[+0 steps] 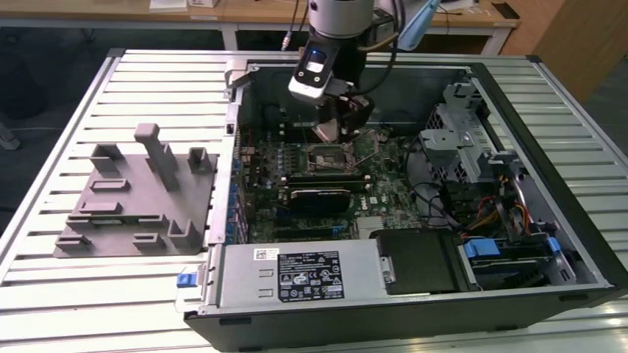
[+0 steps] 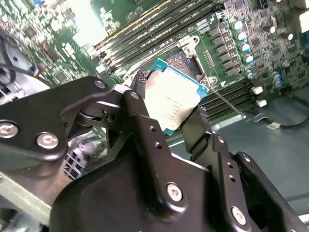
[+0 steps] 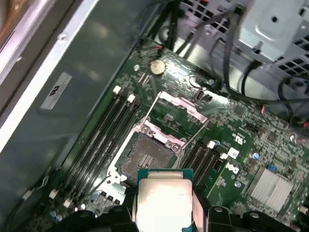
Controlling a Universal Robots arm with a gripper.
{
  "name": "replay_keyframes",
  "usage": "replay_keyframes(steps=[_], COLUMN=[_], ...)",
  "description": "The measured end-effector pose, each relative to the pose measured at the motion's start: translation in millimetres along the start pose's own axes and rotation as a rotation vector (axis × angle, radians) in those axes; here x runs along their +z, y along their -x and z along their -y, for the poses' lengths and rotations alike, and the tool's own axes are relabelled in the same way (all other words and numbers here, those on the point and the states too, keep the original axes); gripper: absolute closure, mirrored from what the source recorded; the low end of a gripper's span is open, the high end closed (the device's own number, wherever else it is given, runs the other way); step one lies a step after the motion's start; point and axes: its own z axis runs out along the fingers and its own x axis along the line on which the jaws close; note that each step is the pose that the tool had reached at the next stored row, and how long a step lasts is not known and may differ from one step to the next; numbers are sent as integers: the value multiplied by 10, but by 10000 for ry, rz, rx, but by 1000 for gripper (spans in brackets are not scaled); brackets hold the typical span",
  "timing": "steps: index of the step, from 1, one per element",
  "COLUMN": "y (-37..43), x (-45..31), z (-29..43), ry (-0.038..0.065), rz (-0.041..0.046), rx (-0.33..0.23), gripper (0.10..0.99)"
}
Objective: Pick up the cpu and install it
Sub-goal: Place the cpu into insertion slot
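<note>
Grasping cpu point(image 3: 164, 199) by two opposite edges in end effector point(image 2: 170, 99), above open socket point(image 3: 145, 157), load plate point(image 3: 181, 108) raised; faint print on cpu lid, not legible.

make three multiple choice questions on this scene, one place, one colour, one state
1. The grey fixture block lies: A inside the case; B on the exterior view's left of the case; C on the power supply.
2. The cpu top is: A red; B black; C silver.
3. The socket is: A open and empty; B holding the cpu; C under a cooler.
B: it sits beside the case. C: shiny metal in both wrist views. A: bare contacts show; the gripper holds the cpu clear of it in its jaws.
</note>
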Motion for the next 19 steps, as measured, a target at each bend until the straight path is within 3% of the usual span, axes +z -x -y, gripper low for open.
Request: replay_keyframes(steps=[15,19], y=[-1,-2], x=[35,60], z=[1,3], ry=[-92,-89], rz=[111,77], rx=[2648,3198], gripper=[545,545])
